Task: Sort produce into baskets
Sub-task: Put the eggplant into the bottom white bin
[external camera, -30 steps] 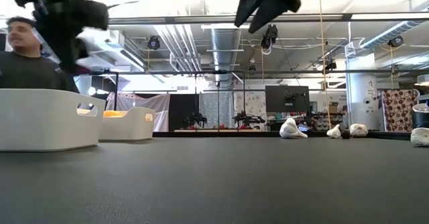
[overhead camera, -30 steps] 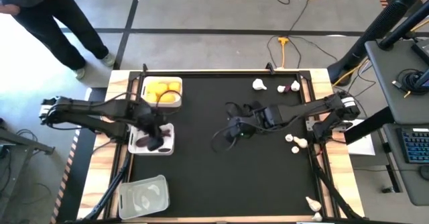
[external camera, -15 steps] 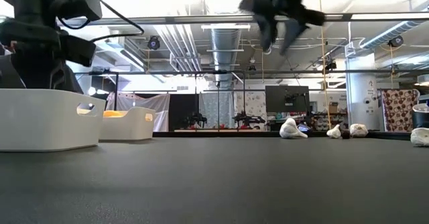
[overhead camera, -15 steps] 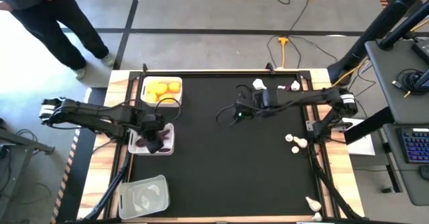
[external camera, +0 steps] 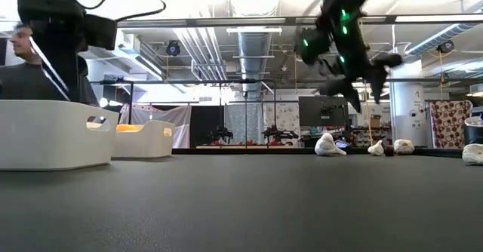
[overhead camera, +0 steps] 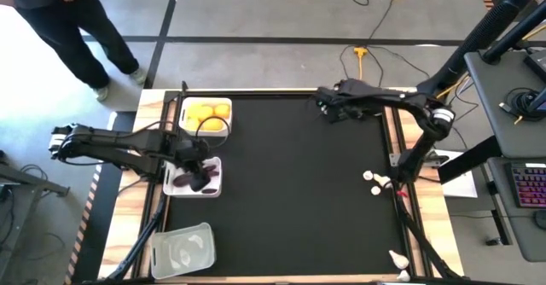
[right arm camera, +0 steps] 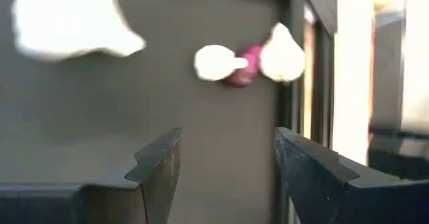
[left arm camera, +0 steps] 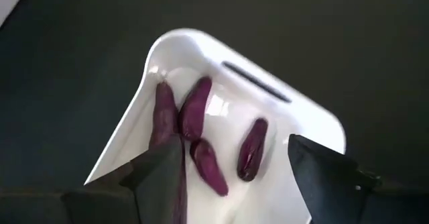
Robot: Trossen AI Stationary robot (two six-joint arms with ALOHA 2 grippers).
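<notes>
Your left pincer (left arm camera: 234, 177) hangs spread and empty over the sweet-potato tray (left arm camera: 305, 120); your right pincer (right arm camera: 224, 167), spread, faces garlic bulbs (right arm camera: 214, 62).

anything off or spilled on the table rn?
Nothing spilled or damaged. Purple pieces lie inside the white tray under the open left gripper. Garlic bulbs are loose on the mat, unsorted. The open right gripper is above the far-edge ones, empty.

Left gripper (overhead camera: 198, 176) over white tray (overhead camera: 174, 188) holding purple pieces (overhead camera: 182, 180)
</notes>
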